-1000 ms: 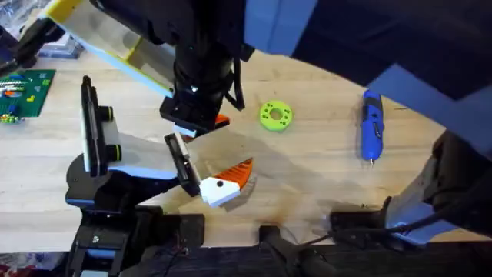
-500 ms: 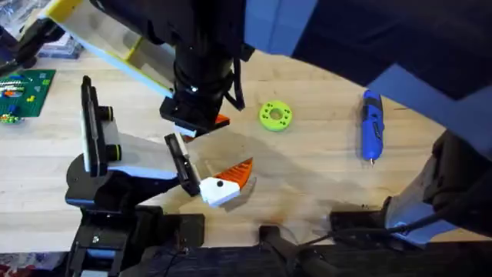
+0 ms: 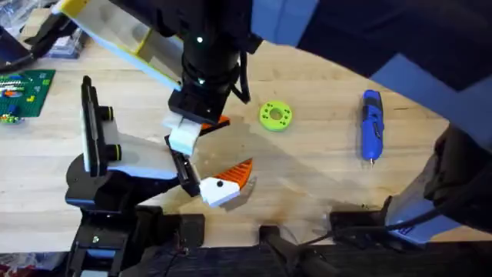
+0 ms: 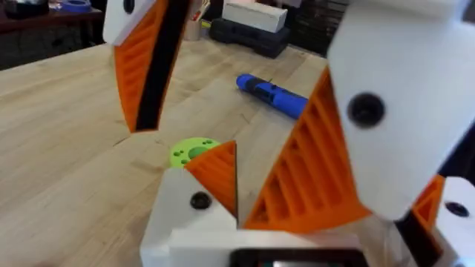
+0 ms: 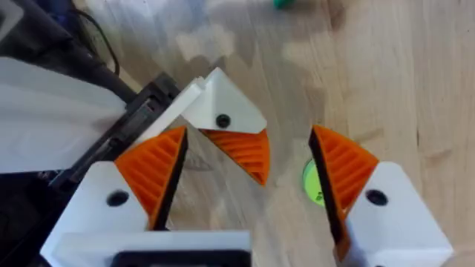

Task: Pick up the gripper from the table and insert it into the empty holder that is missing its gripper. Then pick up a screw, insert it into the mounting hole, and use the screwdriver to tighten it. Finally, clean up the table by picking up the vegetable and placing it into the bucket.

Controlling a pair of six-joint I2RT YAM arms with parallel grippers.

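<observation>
The gripper point(image 3: 184, 139), an orange ribbed finger on a white block, sits at the far end of the holder's black bracket point(image 3: 181, 168). Its tip point(image 4: 220, 167) points at the lime ring. My right gripper point(image 5: 245, 137) hangs open above the gripper point(image 5: 226, 119), its fingers point(image 4: 141, 81) on either side and not clamping it. A second orange-white finger point(image 3: 223, 187) sits on the bracket's near end. The left wrist view looks out from behind this bracket, so the two fingers stand wide apart as my left gripper point(image 4: 326, 174). The screwdriver point(image 3: 371, 123) lies to the right. The vegetable point(image 5: 282, 4) is cut by the view's edge. Screw and bucket are out of view.
A lime-green ring point(image 3: 275, 115) lies between the bracket and the screwdriver. A green board point(image 3: 23, 92) is at the far left and a yellow-edged clear box point(image 3: 115, 42) at the back. My right arm, large and dark, covers the back of the table. Bare wood lies around the screwdriver.
My right arm has lifted up and back from the bracket's far end. This uncovers my right gripper's white finger mount, which moves with the arm. The yellow-edged box has also shifted a little to the right.
</observation>
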